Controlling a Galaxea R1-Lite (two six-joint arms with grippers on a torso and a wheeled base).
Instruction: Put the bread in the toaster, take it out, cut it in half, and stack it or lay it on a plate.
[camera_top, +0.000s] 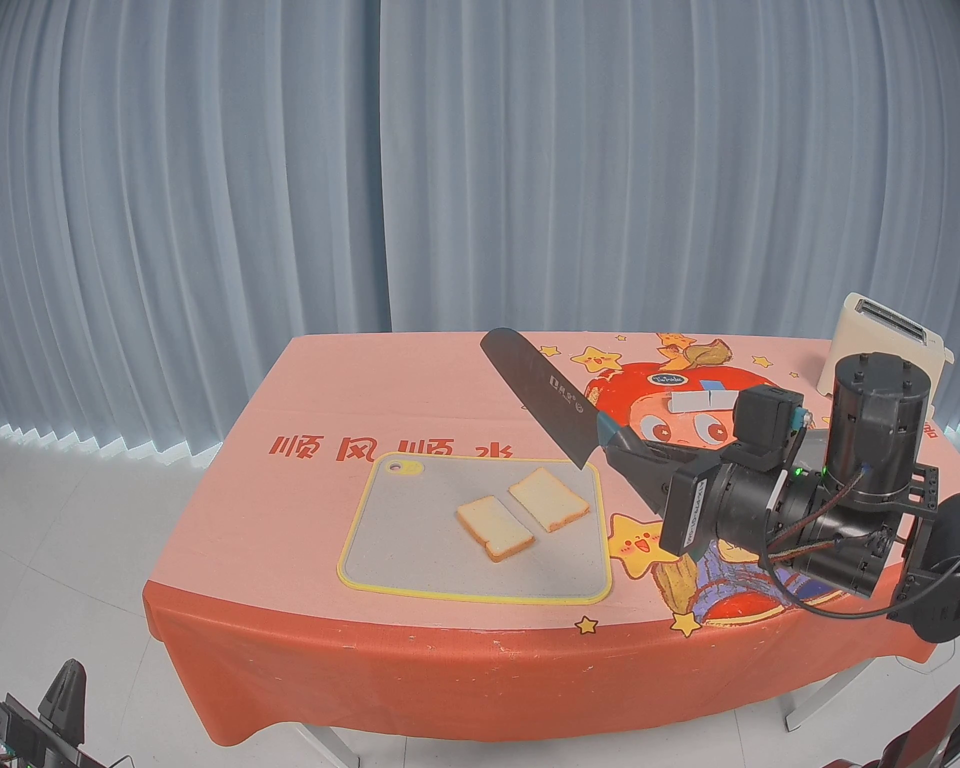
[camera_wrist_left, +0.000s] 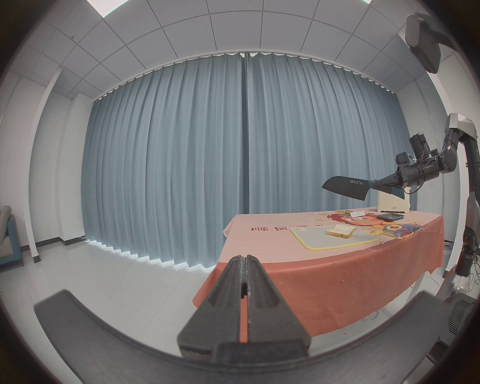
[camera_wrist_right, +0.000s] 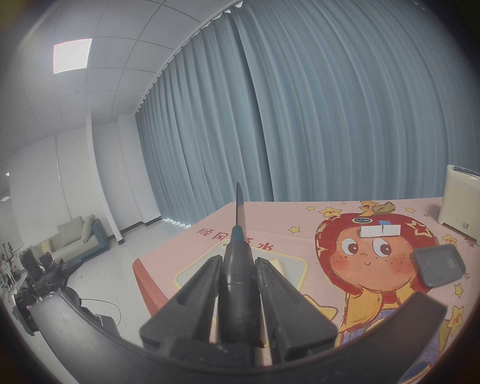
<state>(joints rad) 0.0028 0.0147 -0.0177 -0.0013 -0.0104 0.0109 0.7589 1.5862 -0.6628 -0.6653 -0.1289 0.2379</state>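
Across the middle stands a table (camera_top: 300, 500) under an orange cloth. On its near half lies a board (camera_top: 400, 540), and a toaster (camera_top: 885, 345) stands at the far right corner. Above the board's right edge a knife (camera_top: 540, 395) hangs tilted, its handle clamped in the right gripper's (camera_wrist_right: 239, 262) jaws. The left gripper (camera_wrist_left: 244, 270), jaws pressed together on nothing, sits well off the table, a little above its top. A dark plate (camera_wrist_right: 439, 264) lies near the toaster. Two bread halves (camera_top: 495, 527) (camera_top: 548, 499) lie side by side on the board, slightly apart.
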